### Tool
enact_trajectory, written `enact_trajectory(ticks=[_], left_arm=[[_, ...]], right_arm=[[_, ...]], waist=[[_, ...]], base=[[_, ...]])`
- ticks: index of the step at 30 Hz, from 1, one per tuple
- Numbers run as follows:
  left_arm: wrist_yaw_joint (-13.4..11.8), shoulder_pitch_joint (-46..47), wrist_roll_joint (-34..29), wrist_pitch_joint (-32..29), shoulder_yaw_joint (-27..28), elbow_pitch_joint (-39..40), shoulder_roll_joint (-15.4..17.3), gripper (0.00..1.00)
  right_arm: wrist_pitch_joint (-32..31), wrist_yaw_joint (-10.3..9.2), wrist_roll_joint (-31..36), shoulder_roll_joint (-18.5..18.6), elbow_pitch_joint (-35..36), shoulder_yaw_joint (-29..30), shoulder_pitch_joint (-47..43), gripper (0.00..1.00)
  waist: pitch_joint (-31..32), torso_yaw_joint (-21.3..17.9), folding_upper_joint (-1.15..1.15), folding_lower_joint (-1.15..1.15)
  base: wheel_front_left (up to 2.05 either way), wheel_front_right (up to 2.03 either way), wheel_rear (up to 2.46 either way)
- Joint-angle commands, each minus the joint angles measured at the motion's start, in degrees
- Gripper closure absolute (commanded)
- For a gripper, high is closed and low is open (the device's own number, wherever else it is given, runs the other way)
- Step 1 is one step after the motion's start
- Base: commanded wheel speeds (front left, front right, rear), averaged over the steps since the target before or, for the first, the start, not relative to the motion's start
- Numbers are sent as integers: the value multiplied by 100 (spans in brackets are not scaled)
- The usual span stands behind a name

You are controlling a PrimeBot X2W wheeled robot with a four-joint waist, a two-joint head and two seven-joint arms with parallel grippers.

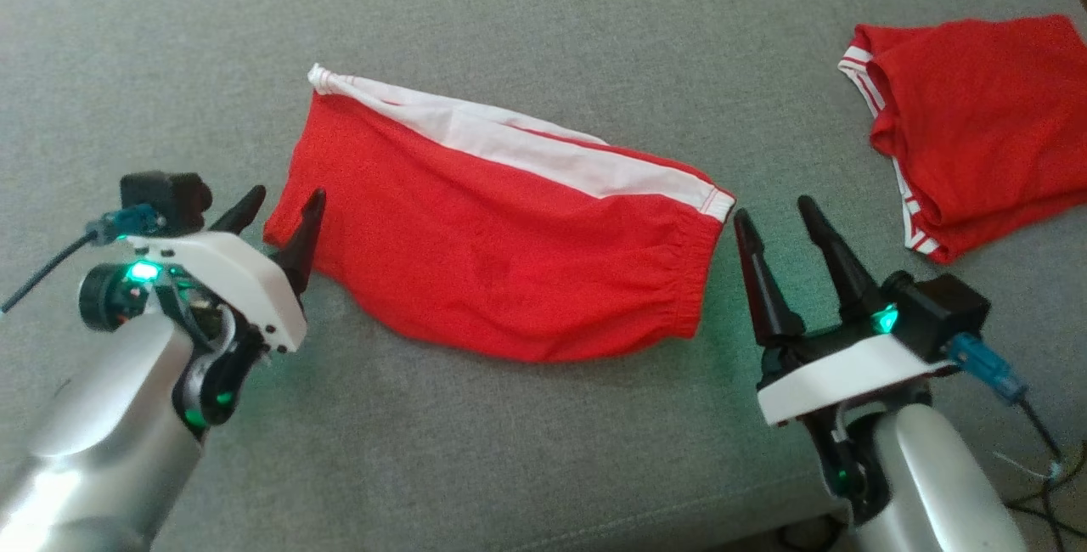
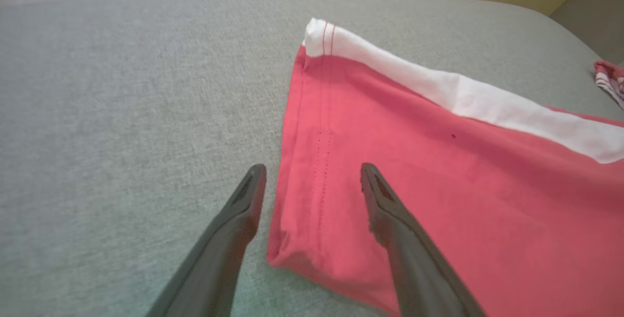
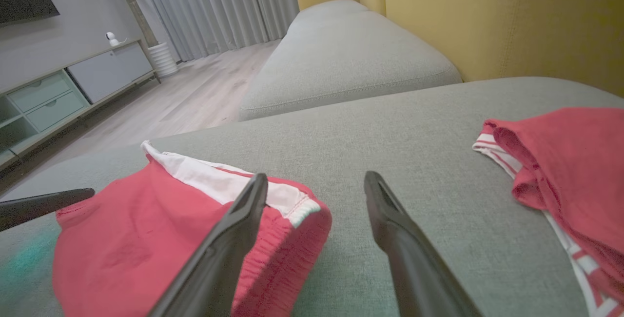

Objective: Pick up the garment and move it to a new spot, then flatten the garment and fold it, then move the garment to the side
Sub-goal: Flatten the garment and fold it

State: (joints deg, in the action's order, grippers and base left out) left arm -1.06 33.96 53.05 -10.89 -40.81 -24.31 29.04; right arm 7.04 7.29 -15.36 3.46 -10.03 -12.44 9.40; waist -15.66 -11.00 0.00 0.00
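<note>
Two red garments lay on the grey sofa cushion (image 1: 543,25). Garment 1, the red shorts (image 1: 509,255) with one white side stripe (image 1: 526,144), lay spread near the cushion's middle, with the elastic waistband at the robot's right end and the stitched leg hem at its left end. Garment 2, the second red garment (image 1: 977,127) with red-and-white striped trim, lay bunched at the far right, well apart from the shorts. Two tools were in view, each with two dark fingers. The left tool (image 1: 287,195) stood with fingers spread wide and gripped nothing. In the left wrist view one finger was over bare cushion and the other over the red cloth, with the hem edge between them; contact with the fabric could not be told. The right tool (image 1: 773,208) was likewise spread wide and empty, just beside the waistband end. In the right wrist view one finger crossed in front of the waistband corner and the other stood over bare cushion. Each tool showed one green indicator light. The right wrist view also showed one further grey cushion (image 3: 341,53), a yellow backrest (image 3: 487,14), pale curtains (image 3: 219,9) and a low cabinet (image 3: 73,88).
</note>
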Motion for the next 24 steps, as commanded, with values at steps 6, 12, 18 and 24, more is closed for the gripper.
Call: enact_trajectory(ticks=[6, 12, 18, 24], left_arm=[[-132, 175, -26, 77, 135, -59, -36, 0], [-188, 239, -100, 36, 19, -267, -165, 0], [-235, 289, -152, -31, -91, -372, -282, 0], [-203, 310, -200, -126, -244, -460, -396, 100]], right_arm=[[-311, 20, 147, -58, 993, 126, -222, 0], [-493, 20, 190, -58, 1403, 201, -346, 0], [-551, 20, 198, -58, 1575, 165, -427, 0], [-543, 20, 201, -58, 1630, 108, -451, 0]], waist=[[-216, -80, 0, 0], [-252, -99, 0, 0], [-243, -101, 0, 0], [-197, -113, 0, 0]], base=[[0, 0, 0], [0, 0, 0], [0, 0, 0], [0, 0, 0]])
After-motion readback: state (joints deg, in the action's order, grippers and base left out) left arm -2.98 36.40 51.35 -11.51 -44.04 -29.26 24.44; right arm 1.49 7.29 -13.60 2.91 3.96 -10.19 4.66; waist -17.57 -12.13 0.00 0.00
